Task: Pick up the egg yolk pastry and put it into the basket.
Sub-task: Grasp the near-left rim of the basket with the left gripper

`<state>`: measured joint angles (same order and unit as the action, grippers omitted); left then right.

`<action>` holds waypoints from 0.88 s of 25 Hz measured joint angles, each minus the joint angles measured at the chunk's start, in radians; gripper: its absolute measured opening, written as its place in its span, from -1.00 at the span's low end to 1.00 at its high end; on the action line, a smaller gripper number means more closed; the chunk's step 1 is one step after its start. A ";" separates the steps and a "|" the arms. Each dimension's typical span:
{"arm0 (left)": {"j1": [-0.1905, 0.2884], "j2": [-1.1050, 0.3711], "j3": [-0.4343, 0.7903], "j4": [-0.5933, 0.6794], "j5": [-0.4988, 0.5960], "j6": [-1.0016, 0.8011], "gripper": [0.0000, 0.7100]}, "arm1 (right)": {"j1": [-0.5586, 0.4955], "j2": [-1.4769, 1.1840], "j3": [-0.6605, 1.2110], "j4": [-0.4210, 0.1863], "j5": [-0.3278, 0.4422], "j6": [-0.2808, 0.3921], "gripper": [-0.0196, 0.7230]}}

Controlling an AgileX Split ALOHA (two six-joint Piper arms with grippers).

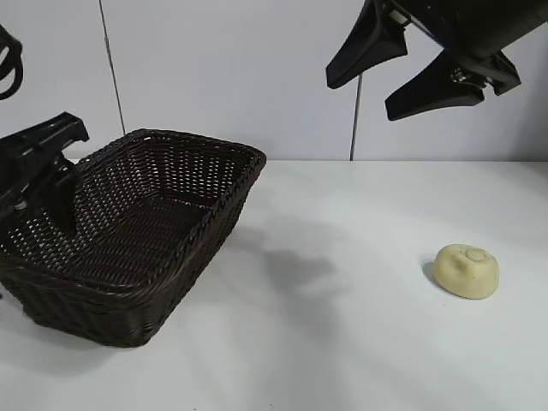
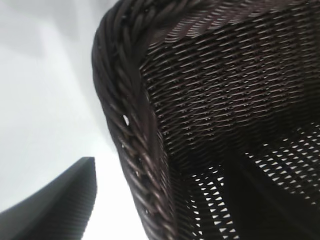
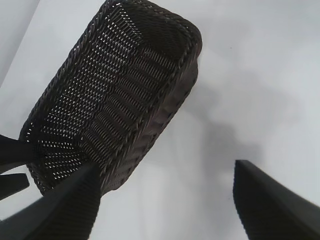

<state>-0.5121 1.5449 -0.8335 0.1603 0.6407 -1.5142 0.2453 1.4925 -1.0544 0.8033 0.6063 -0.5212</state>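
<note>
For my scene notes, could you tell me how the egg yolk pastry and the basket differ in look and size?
The egg yolk pastry is small, pale yellow and smooth; the basket is large, dark brown and woven. The pastry is a rounded dome, the basket rectangular with sloping sides. Both sit on the white table, well apart.

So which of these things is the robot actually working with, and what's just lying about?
Part of the job:
- egg yolk pastry, lying on the table
- basket, empty
- left gripper, open at the basket's left rim
- right gripper, open, raised above the table

Just there:
- white table
- nothing else lies about
</note>
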 joint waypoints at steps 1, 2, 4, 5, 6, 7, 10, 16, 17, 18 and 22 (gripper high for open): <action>0.000 0.015 0.000 0.000 -0.017 -0.001 0.46 | 0.000 0.000 0.000 0.000 0.000 0.000 0.50; 0.000 0.030 0.000 0.000 -0.032 -0.003 0.46 | 0.000 0.000 0.000 0.000 0.000 0.000 0.50; 0.000 0.067 0.001 0.000 -0.059 -0.005 0.46 | 0.000 0.000 0.000 0.000 0.000 0.000 0.50; 0.000 0.086 0.001 -0.004 -0.068 -0.005 0.46 | 0.000 0.000 0.000 0.000 0.000 0.000 0.50; 0.000 0.100 0.001 -0.012 -0.073 -0.005 0.46 | 0.000 0.000 0.000 0.000 0.000 0.000 0.50; 0.000 0.114 0.002 -0.023 -0.080 -0.005 0.46 | 0.000 0.000 0.000 0.000 0.000 0.000 0.50; 0.000 0.127 0.003 -0.049 -0.117 -0.010 0.36 | 0.000 0.000 0.000 0.000 0.000 0.000 0.50; 0.000 0.130 0.005 -0.058 -0.113 -0.041 -0.12 | 0.000 0.000 0.000 -0.012 0.000 0.000 0.50; 0.000 0.131 0.006 -0.058 -0.113 -0.047 -0.15 | 0.000 0.000 0.000 -0.013 0.000 0.000 0.50; 0.000 0.132 0.006 -0.058 -0.110 -0.056 -0.19 | 0.000 0.000 0.000 -0.015 0.000 0.000 0.50; 0.000 0.132 0.006 -0.058 -0.090 -0.096 -0.61 | 0.000 0.000 0.000 -0.016 0.000 0.000 0.50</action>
<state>-0.5121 1.6768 -0.8273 0.1026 0.5504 -1.6102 0.2453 1.4925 -1.0544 0.7875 0.6063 -0.5212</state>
